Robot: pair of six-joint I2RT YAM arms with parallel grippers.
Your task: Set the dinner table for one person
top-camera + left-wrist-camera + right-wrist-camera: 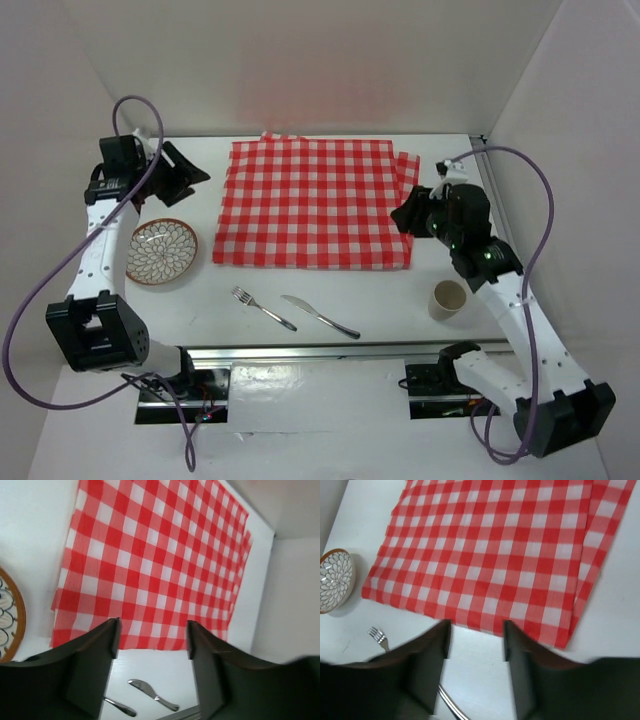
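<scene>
While spread, left hand (196, 174) and right hand (406, 219) seemingly just off cloth (310, 205).

No readable text, labels or numbers anywhere (plate (162, 251) shows a petal pattern only, no lettering).

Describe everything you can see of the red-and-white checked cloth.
The checked cloth looks like thin woven fabric in red and white squares, roughly rectangular. It lies spread flat on the white table, toward the far middle. Its right edge is doubled, with a second layer showing as a narrow strip. Nothing rests on it; the plate, fork and knife lie apart from it.
</scene>
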